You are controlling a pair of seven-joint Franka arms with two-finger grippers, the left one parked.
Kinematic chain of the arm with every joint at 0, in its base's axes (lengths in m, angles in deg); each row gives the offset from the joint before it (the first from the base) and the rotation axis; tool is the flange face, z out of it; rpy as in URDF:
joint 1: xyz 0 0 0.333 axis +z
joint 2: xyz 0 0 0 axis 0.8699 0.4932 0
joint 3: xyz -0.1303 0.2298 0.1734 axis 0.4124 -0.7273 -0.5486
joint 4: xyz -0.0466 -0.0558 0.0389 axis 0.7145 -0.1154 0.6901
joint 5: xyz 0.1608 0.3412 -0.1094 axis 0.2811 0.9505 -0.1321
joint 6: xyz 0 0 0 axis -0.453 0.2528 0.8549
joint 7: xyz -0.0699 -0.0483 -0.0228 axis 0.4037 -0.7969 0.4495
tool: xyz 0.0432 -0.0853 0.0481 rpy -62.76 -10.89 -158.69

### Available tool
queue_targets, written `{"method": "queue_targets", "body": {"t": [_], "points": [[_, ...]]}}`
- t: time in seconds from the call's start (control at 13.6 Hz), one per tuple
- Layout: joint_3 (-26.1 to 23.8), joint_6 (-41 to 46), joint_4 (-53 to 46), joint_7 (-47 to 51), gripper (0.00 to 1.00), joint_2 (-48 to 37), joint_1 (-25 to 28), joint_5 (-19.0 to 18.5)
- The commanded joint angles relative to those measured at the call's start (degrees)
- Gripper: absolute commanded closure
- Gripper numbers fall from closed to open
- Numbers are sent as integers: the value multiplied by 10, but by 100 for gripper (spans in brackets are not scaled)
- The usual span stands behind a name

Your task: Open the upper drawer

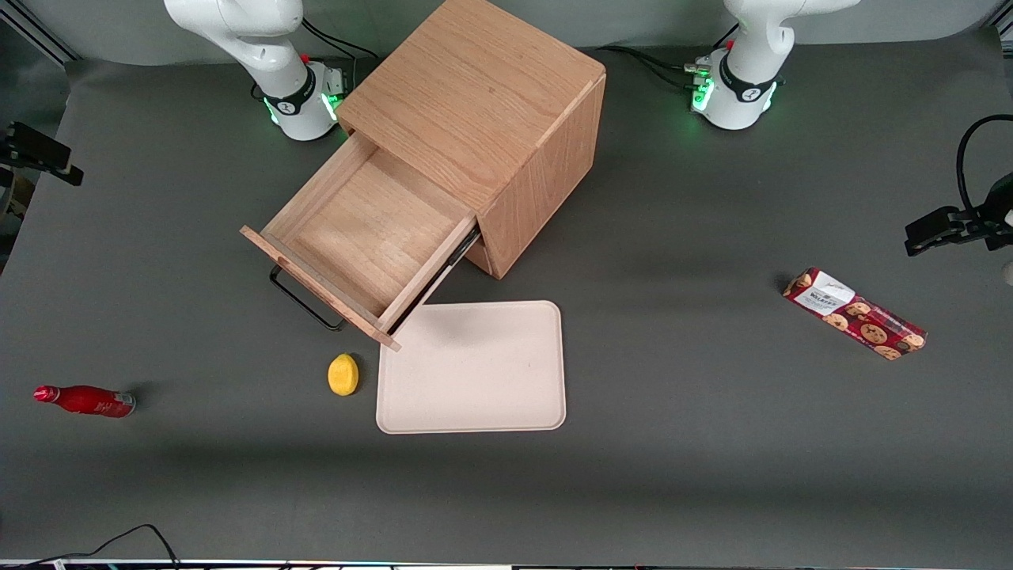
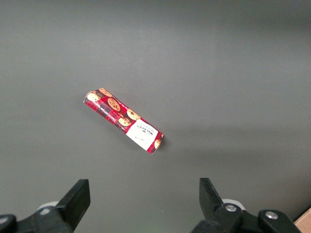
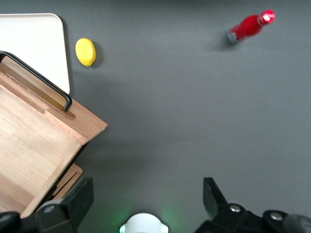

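Upper drawer [image 1: 372, 237]: pulled well out of the wooden cabinet [image 1: 483, 103], bare wood tray showing, black bar handle [image 1: 305, 305] on its front panel. Front view: beige tray [image 1: 475, 380] lies on the table [image 1: 673, 475] just in front of the drawer; yellow lemon [image 1: 343, 374] beside the tray; red bottle [image 1: 85, 400] toward the working arm's end; cookie pack [image 1: 855, 313] toward the parked arm's end. Right wrist view: gripper [image 3: 146, 206] hangs high above the table beside the drawer, fingers [image 3: 214, 194] spread apart, holding nothing.
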Motion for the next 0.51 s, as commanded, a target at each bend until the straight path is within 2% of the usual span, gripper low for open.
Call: {"method": "queue_targets", "body": {"t": [0.0,0.44], "points": [[-16,-41,40,7,0,-6,3,4],[-28,-54,-13,7,0,45,0,4]]}}
